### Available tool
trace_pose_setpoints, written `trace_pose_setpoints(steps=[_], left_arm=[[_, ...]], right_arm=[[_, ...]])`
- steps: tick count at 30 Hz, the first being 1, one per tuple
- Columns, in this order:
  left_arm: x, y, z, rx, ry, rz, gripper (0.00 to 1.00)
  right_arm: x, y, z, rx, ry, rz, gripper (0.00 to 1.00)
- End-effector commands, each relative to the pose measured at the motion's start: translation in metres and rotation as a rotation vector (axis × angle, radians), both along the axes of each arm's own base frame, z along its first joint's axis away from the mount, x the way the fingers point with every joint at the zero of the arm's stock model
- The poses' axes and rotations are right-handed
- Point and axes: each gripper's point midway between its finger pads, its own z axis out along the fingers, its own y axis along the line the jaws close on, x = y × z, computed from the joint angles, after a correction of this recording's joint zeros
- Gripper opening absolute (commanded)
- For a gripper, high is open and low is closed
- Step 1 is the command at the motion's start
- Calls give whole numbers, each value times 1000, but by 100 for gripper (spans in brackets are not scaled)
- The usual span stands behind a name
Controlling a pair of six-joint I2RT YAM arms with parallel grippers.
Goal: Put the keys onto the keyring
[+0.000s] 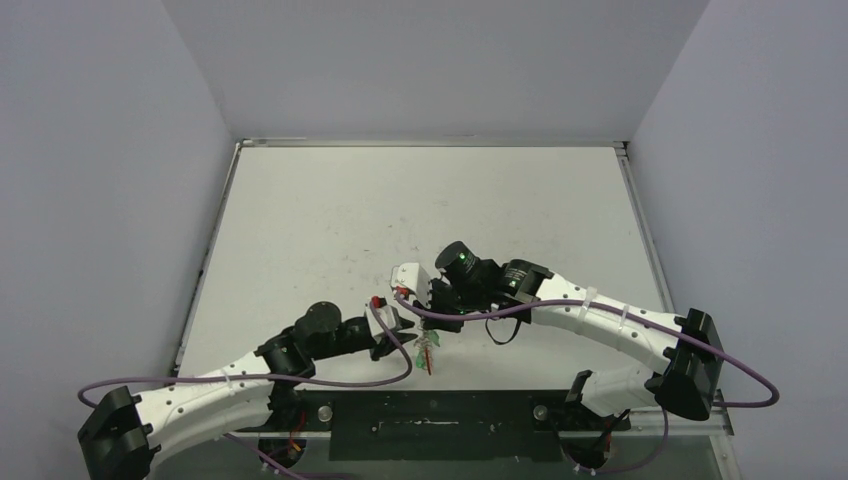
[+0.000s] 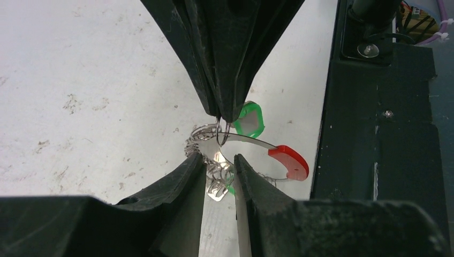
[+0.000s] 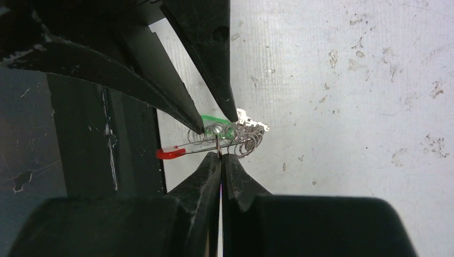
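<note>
Two grippers meet near the table's (image 1: 400, 200) six-o'clock edge. The left gripper (image 2: 219, 160) stands part open, straddling the keys (image 2: 215, 188) with no sure grip. The keyring (image 2: 289, 160) trails toward six o'clock. The right gripper (image 2: 225, 119), fully closed, pinches a small wire loop (image 2: 221, 134) at the ring's band. It seems best to hold that pinch steady and feed gently.

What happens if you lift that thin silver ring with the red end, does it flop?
The thin silver ring with the red end probably stays stiff: its band holds a smooth curve. Likely light and slippery, being thin, shiny metal.
</note>
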Motion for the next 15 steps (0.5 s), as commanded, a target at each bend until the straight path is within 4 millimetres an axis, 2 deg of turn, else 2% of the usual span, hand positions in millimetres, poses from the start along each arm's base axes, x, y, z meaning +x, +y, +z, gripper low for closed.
trace_pose_setpoints(steps=[1, 9, 15], left_arm=[[3, -14, 38, -114, -70, -28, 24], [3, -17, 43, -147, -77, -36, 25], [3, -18, 39, -153, -70, -35, 19]], right_arm=[[5, 13, 20, 52, -33, -7, 0], [5, 16, 21, 59, -34, -3, 0], [4, 18, 20, 67, -32, 2, 0]])
